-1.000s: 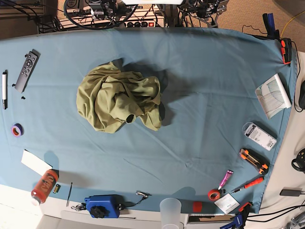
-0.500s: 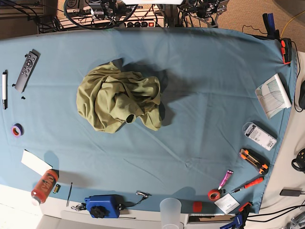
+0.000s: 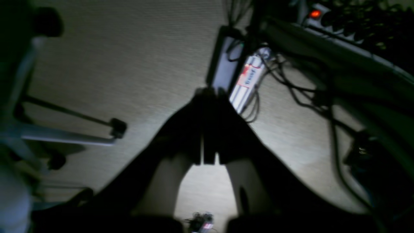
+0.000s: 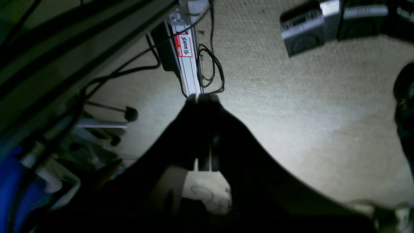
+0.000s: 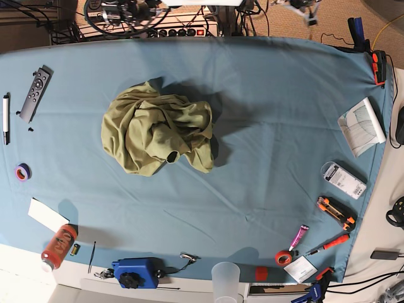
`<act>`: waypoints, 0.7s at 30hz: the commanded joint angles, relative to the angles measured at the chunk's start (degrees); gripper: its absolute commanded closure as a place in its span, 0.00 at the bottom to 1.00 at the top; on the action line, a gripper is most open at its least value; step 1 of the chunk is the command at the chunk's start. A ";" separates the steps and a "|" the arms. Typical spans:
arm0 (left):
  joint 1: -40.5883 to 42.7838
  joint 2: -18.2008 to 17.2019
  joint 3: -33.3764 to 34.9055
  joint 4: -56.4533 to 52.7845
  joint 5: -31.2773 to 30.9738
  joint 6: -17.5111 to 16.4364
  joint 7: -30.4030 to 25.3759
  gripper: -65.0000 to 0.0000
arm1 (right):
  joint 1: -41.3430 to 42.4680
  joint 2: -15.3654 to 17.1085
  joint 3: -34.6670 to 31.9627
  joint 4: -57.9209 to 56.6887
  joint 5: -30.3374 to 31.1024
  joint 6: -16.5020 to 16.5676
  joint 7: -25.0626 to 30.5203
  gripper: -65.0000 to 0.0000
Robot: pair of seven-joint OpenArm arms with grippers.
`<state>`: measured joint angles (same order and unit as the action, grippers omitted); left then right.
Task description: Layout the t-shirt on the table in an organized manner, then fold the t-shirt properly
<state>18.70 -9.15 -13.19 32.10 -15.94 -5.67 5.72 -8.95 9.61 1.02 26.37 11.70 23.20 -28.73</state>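
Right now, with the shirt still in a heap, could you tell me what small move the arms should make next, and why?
Probably bring one arm over the table toward the t-shirt. The shirt lies crumpled in a heap, untouched. Both wrist views show only floor and cables, with the left gripper and right gripper shut and holding nothing, so neither is near the cloth yet.

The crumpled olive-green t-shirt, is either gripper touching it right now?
Apart. The base view shows the olive-green t-shirt lying alone in a heap on the light-blue table. Both wrist views show the left gripper and right gripper shut over the floor.
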 commanded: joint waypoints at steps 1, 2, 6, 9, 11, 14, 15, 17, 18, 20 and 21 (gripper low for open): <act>1.62 -0.85 -0.07 1.55 -0.22 -0.22 -0.26 1.00 | -0.61 1.14 0.04 0.44 1.40 0.33 -1.22 1.00; 2.71 -1.33 -0.07 2.91 -0.22 -0.24 -0.24 1.00 | -1.14 1.70 0.04 0.90 2.43 0.33 -1.75 1.00; 7.85 -3.15 -0.07 8.68 -0.83 -0.46 -0.22 1.00 | -5.38 4.07 0.04 5.84 4.72 0.33 -2.73 1.00; 11.96 -4.00 -0.09 13.60 -0.85 -0.79 -0.20 1.00 | -9.94 6.16 0.04 12.26 7.65 0.31 -4.37 1.00; 14.93 -4.42 -0.09 17.35 -0.85 -2.75 -0.20 1.00 | -13.33 7.63 0.04 17.38 8.83 0.31 -4.66 1.00; 19.43 -4.50 -0.09 23.37 -0.85 -6.01 -0.17 1.00 | -18.75 9.79 0.07 25.64 10.62 0.33 -6.34 1.00; 20.85 -4.50 -0.09 25.33 -0.85 -7.23 -0.20 1.00 | -20.61 10.40 0.07 28.46 11.13 0.31 -6.69 1.00; 23.41 -4.50 -0.09 29.18 -0.83 -8.90 -0.11 1.00 | -24.13 11.41 0.11 33.70 11.41 0.31 -7.26 1.00; 24.63 -4.50 -0.09 31.04 -0.83 -9.49 0.09 1.00 | -25.77 11.78 0.17 36.15 11.41 0.28 -7.52 1.00; 26.88 -4.50 -0.09 34.64 -0.85 -10.36 1.09 1.00 | -28.76 12.33 0.22 40.61 11.41 0.26 -8.28 1.00; 28.04 -4.52 -0.09 36.41 -0.87 -10.97 2.08 1.00 | -30.12 12.50 0.22 42.62 11.41 0.17 -9.16 1.00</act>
<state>45.67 -13.32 -13.19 68.16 -16.67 -16.14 8.10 -38.61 21.21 1.02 68.69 22.61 23.09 -37.82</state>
